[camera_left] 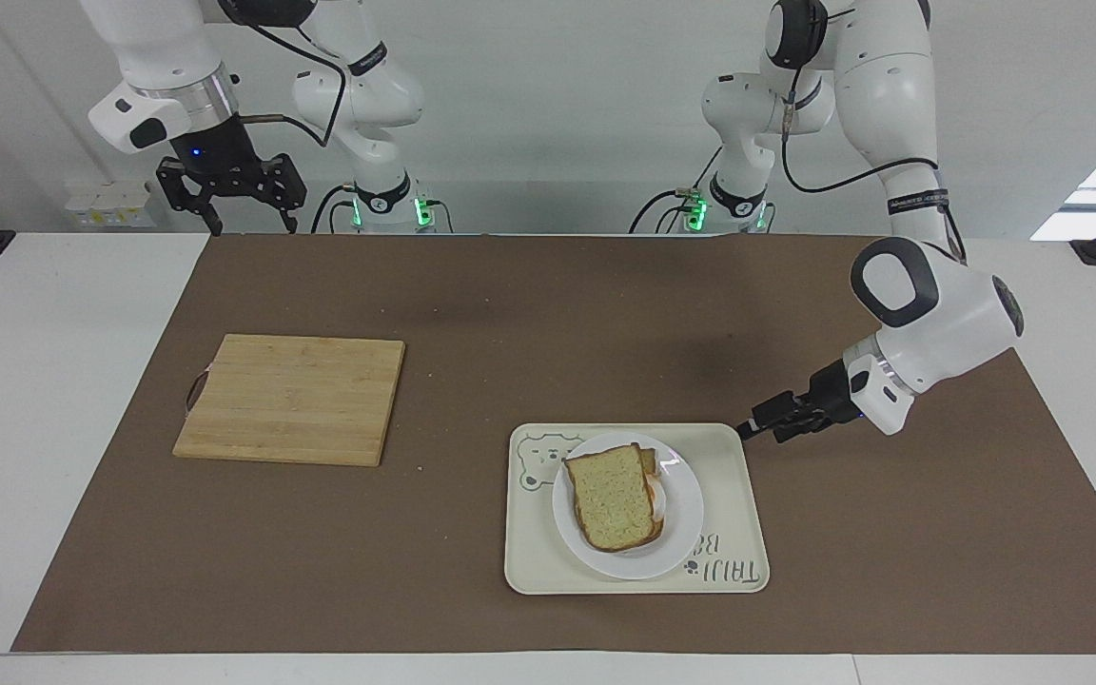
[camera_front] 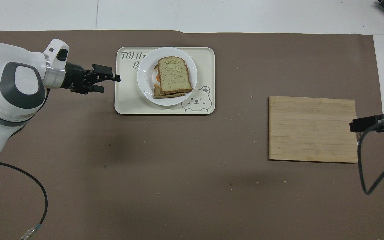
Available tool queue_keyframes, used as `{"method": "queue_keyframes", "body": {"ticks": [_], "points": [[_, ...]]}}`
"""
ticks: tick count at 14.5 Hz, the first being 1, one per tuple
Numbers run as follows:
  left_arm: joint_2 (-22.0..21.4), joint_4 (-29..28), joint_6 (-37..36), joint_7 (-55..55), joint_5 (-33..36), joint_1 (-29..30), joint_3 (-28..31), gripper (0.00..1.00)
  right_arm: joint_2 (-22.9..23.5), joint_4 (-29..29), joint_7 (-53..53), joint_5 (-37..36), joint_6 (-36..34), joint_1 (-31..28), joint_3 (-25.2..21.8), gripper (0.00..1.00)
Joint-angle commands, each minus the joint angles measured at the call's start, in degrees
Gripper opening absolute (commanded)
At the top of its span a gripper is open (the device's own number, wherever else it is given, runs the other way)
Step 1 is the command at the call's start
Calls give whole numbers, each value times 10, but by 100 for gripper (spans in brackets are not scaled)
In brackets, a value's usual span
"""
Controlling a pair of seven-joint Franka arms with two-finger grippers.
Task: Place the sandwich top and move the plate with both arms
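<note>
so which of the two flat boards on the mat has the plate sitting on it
The cream tray with the bear drawing holds the plate. The wooden cutting board, toward the right arm's end, is bare.

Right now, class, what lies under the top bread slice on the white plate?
Under the top bread slice: a fried egg's edge and another slice's crust. The rest is covered.

Glossy plate (camera_left: 686,533) — matt wooden board (camera_left: 291,398).
</note>
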Motion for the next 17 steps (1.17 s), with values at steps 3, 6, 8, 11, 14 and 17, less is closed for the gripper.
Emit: {"method": "queue_keyframes", "body": {"ticks": [3,6,8,11,14,17], "points": [[-42,15,-50,-14,202,1,5,100,-4,0,-8,-15,7,-2,3,100],[-89,13,-77,-5,252,2,6,100,-5,-4,-9,-21,11,-2,2,100],[-123,19,-113,4,284,2,8,100,-5,-6,-7,-19,11,-3,3,100],[-152,51,-196,36,297,30,7,100,-5,-6,-7,-10,10,-3,3,100],[-173,53,-218,65,291,57,1,100,-5,-6,-7,-10,10,-4,3,100],[-186,56,-249,20,299,45,-3,100,-5,-6,-8,-10,10,-4,3,100]]}}
